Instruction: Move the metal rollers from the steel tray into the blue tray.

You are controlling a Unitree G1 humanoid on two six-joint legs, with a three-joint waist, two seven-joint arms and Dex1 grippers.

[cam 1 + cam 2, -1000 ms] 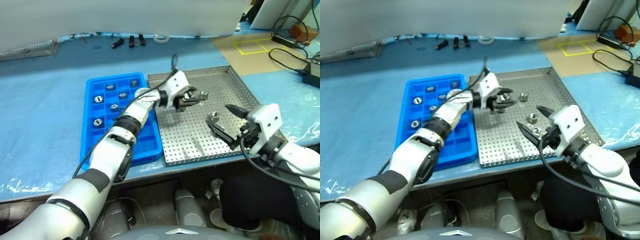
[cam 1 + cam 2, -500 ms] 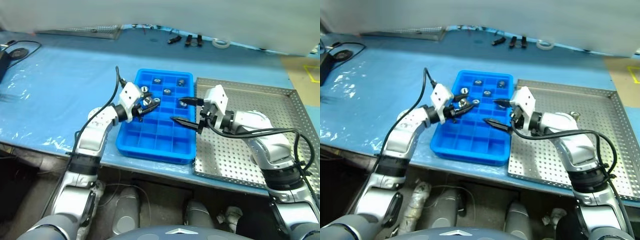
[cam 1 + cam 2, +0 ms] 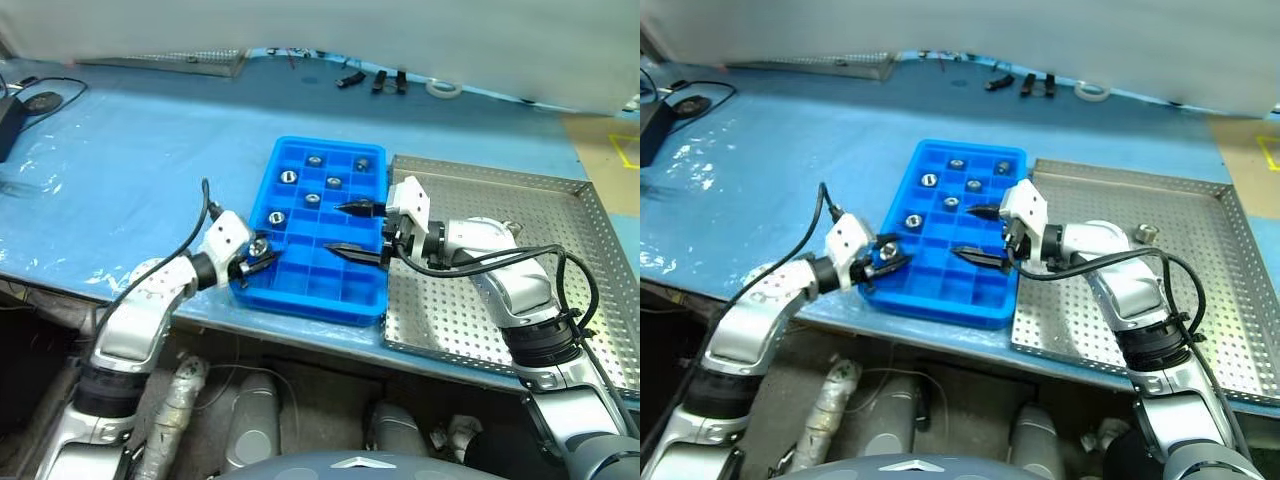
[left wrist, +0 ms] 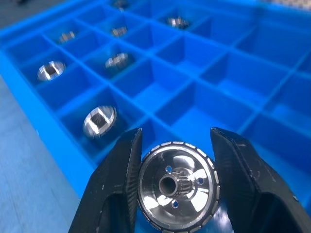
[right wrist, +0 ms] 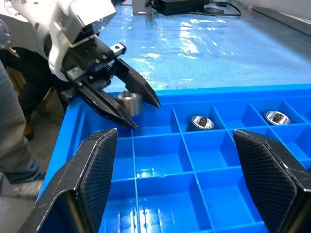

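The blue tray [image 3: 312, 298] lies mid-table with several metal rollers [image 3: 312, 198] in its far compartments. My left gripper [image 3: 262, 254] is shut on one roller [image 4: 177, 185] and holds it just above the tray's near-left corner compartments. Its fingers [image 4: 119, 179] clamp the roller's knurled rim. My right gripper [image 3: 350, 228] hangs open and empty over the tray's right side, pointing toward the left gripper [image 5: 119, 99]. The steel tray [image 3: 460, 322] adjoins the blue tray on the right. One roller [image 3: 1146, 233] lies in it behind my right forearm.
Black tools [image 3: 385, 80] and a tape ring [image 3: 441, 88] lie at the back of the blue-covered table. A perforated panel [image 3: 190, 60] sits back left, and a black device with a cable [image 3: 40, 101] far left. The table's front edge runs below both trays.
The camera swung left. My left gripper carried the roller from the steel tray across to the blue tray's near-left corner. My right gripper swung over the blue tray and stayed open.
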